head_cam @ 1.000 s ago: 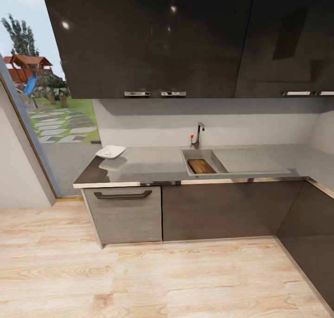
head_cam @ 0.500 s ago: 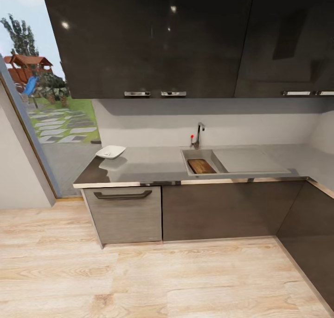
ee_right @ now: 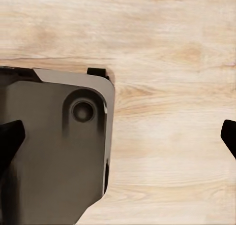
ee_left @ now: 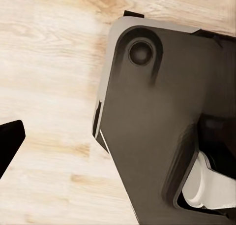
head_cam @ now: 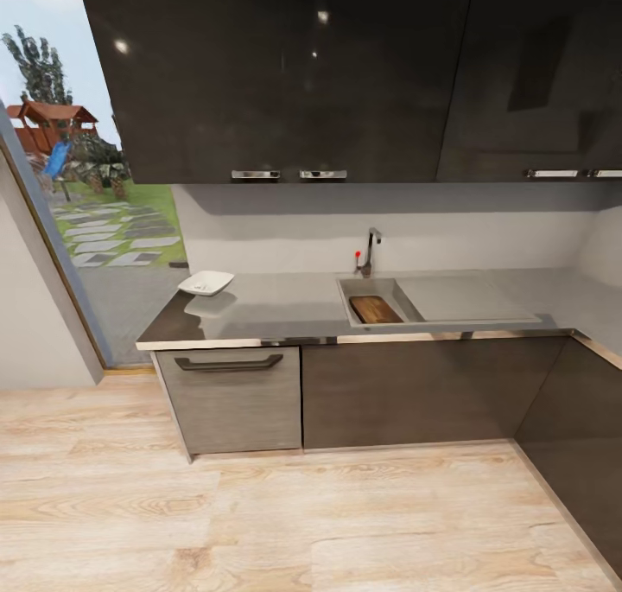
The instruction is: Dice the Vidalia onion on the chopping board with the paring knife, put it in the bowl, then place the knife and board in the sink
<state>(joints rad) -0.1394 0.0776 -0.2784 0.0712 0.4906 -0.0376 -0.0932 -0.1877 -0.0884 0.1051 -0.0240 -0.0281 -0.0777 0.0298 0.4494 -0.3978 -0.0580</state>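
Note:
Across the wooden floor, the grey sink [head_cam: 356,291] is set into the grey countertop [head_cam: 276,312]. The brown chopping board [head_cam: 375,309] lies inside the basin. The white bowl [head_cam: 206,283] stands on the countertop's left end; its contents are too small to tell. The onion and the paring knife cannot be made out from here. In the wrist views both grippers hang over the floor beside my dark base. The right gripper [ee_right: 118,141] is open with nothing between its black fingertips [ee_right: 10,141]. The left gripper [ee_left: 118,146] looks open and empty, with one fingertip [ee_left: 9,144] at the frame's edge.
A chrome tap with a red knob [head_cam: 370,251] stands behind the sink, and the drainboard [head_cam: 462,298] lies to its right. Black wall cabinets [head_cam: 285,73] hang above. A glass door [head_cam: 86,212] opens at the left. The counter turns a corner at the right [head_cam: 587,385].

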